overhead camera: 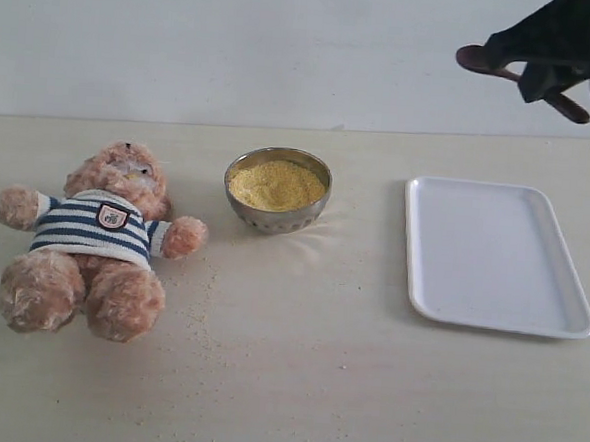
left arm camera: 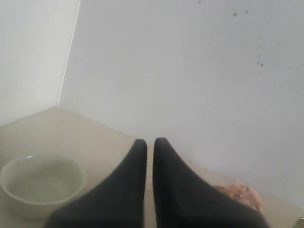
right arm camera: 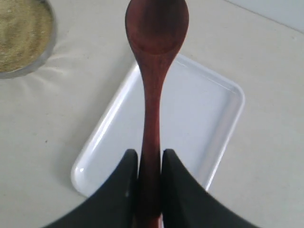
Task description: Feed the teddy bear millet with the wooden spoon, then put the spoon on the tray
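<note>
The table (overhead camera: 314,403) is seen pale and broad, and on its right side the tray (overhead camera: 493,258) is laid flat and bare. Over on the left the bear (overhead camera: 94,239) is sprawled on its back, striped shirt up, legs toward the camera. Between the two the bowl (overhead camera: 275,220) is set upright and heaped with millet (overhead camera: 276,184), well apart from both bear and tray. The right gripper (right arm camera: 150,164) is held high above the tray. The spoon (right arm camera: 153,85) is clamped by its handle between the narrowly set fingers, with its bare oval end jutting forward. From the wrist camera, the spoon is seen lined up over the middle of the tray. The left gripper (left arm camera: 149,145) is closed tight on nothing, above the table near a pale bowl (left arm camera: 42,183). Stray grains (overhead camera: 204,316) are scattered on the table by the bear's leg.
</note>
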You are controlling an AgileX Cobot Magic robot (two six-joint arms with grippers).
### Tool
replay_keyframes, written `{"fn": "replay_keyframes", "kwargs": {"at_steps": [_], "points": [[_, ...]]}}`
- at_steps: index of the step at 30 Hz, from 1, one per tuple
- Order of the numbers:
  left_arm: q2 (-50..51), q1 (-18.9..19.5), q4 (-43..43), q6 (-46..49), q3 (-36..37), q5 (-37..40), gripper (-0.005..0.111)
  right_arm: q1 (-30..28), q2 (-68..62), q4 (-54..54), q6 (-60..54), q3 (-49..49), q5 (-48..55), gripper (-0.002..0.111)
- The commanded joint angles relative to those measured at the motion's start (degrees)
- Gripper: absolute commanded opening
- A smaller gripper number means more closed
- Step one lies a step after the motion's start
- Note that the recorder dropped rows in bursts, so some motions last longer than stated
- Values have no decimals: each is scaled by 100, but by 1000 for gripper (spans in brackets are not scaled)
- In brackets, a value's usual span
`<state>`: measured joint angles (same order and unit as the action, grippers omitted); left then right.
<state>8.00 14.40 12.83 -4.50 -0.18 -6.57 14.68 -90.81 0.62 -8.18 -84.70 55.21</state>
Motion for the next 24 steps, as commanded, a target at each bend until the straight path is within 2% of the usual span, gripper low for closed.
{"fn": "replay_keyframes", "kwargs": {"at_steps": [1, 7, 15, 18, 24], "points": [[-800, -358, -24, -32, 18, 356, 5, -543, 40, -94, 76, 21, -61, 0], [-800, -658, -139, 142, 18, 543, 5, -779, 138, -120, 144, 296, -450, 0], [-800, -630, -164, 354, 18, 1238, 5, -788, 607, -18, 334, 1772, -1935, 0], [-800, -630, -348, 450, 18, 1976, 5, -788, 754, -6, 334, 2147, -2239, 0], [-800, -618, -324, 324, 18, 2034, 5, -788, 954, -6, 443, 2420, -2422, 0]]}}
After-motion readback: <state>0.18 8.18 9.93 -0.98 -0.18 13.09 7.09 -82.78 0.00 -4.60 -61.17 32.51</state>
